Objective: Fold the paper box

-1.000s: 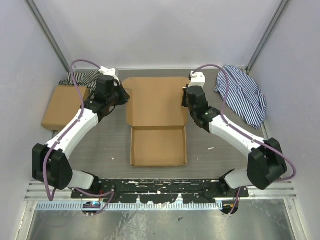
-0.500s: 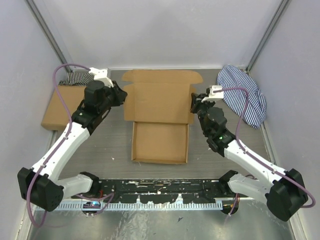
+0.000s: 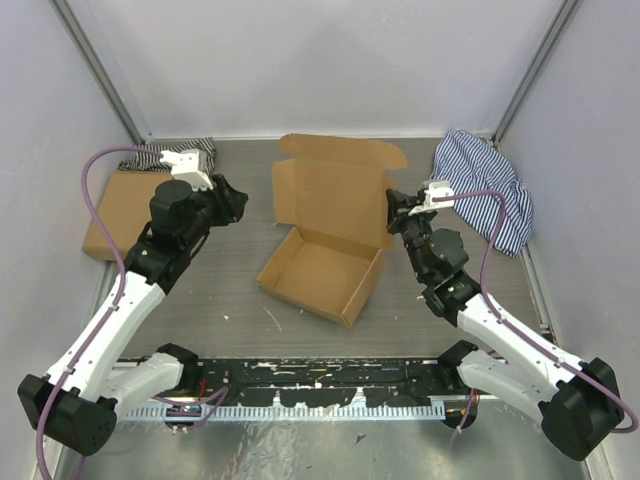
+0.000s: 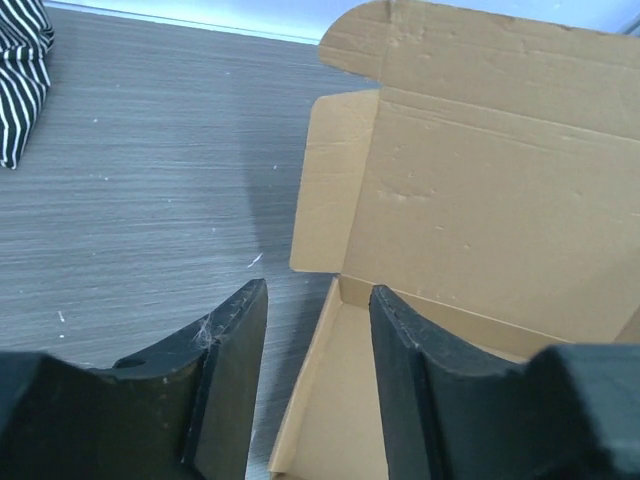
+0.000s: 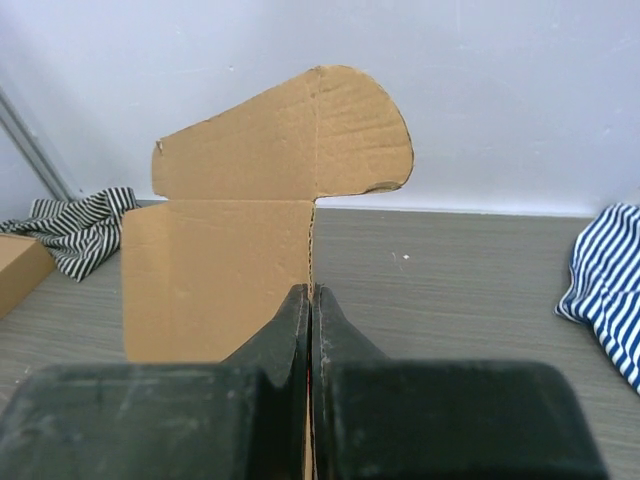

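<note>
- Black fingers of the right hand (image 5: 311, 295) are shut tight. They pinch the thin right edge of the lid (image 5: 215, 270) of the paper box (image 3: 320, 272).
- The left hand (image 4: 318, 300) is open, with a clear gap between its two fingers. It holds nothing and touches nothing.
- The paper box lies to the right of the left hand, near it but apart from it. The closest part is the lid's left side flap (image 4: 325, 180), which sticks out toward that hand.
- The box sits in the middle of the bench (image 3: 220, 290), between the two hands. The right hand is on it, so that hand is the nearer one.
- The lid stands up at the far side. The tray (image 3: 318, 275) is open to the top, on the side closer to the arms.
- The tray's long side runs left to right, but the box is turned a bit, so its right end is closer to the arms.
- I think the left hand must go right to reach the left side flap, while the right hand holds the other side.
</note>
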You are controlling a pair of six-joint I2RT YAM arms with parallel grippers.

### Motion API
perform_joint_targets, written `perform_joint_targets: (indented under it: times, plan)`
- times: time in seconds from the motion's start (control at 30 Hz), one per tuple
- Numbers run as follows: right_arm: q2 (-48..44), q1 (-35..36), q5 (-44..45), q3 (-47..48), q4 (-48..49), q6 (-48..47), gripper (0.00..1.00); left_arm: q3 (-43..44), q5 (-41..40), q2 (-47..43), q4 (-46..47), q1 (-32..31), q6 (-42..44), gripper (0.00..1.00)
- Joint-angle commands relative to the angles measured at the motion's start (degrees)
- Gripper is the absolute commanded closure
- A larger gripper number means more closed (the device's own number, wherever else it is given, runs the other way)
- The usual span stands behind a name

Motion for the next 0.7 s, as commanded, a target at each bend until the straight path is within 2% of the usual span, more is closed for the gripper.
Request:
perform_joint_targets:
  times: [0.0,0.1,0.23,0.33,0.5,0.67]
  plan:
    - [-3.79,0.01,-4.4,4.23,1.95,-2.96,0.99,-1.35,-2.55,0.73,2.38,-0.16,2.54,0.46]
    - [-5.43,0.01,-6.79,5.43,-1.89,-3.05,0.99,-2.11,-1.91,2.77,7.01,-0.15,4.14,0.4]
    - [-7.65,0.01,-11.03,7.02,-6.95,-2.22,0.99,-2.74,-0.7,6.6,16.3,0.12,6.92,0.25]
    - [-8.5,-0.04,-12.83,7.7,-10.04,-1.34,0.99,-2.94,7.54,11.29,24.53,2.27,7.49,0.18]
    - [-9.2,0.01,-14.38,7.53,-12.26,-0.17,0.99,-2.17,21.37,21.27,39.84,8.28,4.02,0.14]
    - [-9.0,0.0,-15.57,8.0,-13.66,0.16,0.99,5.92,38.97,34.28,44.43,12.27,-1.04,0.16]
